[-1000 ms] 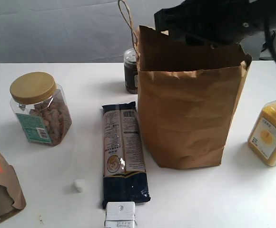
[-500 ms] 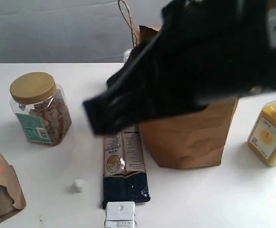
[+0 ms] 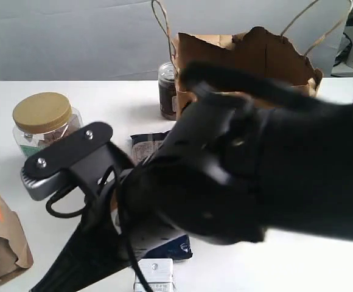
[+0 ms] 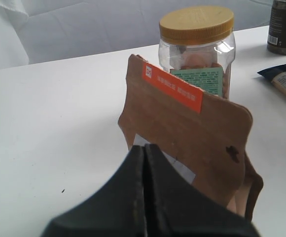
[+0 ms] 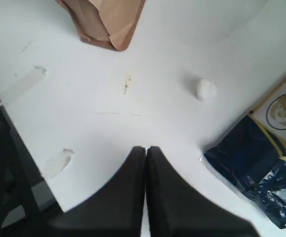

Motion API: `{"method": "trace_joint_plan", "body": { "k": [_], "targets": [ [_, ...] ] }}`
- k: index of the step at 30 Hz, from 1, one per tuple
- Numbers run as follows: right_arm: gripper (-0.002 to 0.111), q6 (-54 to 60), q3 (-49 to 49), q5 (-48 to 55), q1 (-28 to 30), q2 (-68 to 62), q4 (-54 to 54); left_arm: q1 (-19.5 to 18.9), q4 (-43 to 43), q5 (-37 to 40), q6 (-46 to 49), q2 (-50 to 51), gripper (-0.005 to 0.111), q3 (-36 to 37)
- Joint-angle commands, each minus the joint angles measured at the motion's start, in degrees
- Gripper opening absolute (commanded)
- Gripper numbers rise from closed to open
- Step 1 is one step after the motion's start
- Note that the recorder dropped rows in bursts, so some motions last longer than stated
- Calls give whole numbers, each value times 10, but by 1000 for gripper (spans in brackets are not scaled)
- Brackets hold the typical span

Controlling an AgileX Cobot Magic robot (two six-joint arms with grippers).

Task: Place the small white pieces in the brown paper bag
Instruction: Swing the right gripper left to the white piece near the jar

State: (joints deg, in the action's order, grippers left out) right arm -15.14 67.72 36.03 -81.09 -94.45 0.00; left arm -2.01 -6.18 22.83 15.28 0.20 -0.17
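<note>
Small white piece [image 5: 205,90], apart from right end effector [image 5: 145,149] (closed)

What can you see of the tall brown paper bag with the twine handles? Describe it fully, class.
The brown paper bag stands upright on the white table. Its top is open, with a jagged, torn-looking edge. It looks like creased kraft paper. Two thin twine handles arch above the rim. A black arm in front hides its lower part. A dark jar stands close beside it; whether they touch is unclear.
</note>
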Motion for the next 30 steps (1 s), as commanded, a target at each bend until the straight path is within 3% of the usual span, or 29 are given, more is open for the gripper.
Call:
{"method": "trace_joint_plan", "body": {
  "k": [1, 4, 8, 14, 30],
  "targets": [
    [13, -11, -3, -45, 2, -52, 0, 5, -5, -4, -1, -2, 0, 2],
    [31, -16, -3, -56, 13, -73, 5, 5, -5, -4, -1, -2, 0, 2],
    [43, -29, -3, -68, 31, -91, 5, 5, -5, -4, -1, -2, 0, 2],
    [44, -46, 14, -91, 46, -118, 11, 5, -5, -4, -1, -2, 0, 2],
    [44, -47, 181, 26, 46, -267, 0, 5, -5, -4, -1, -2, 0, 2]
  ]
}}
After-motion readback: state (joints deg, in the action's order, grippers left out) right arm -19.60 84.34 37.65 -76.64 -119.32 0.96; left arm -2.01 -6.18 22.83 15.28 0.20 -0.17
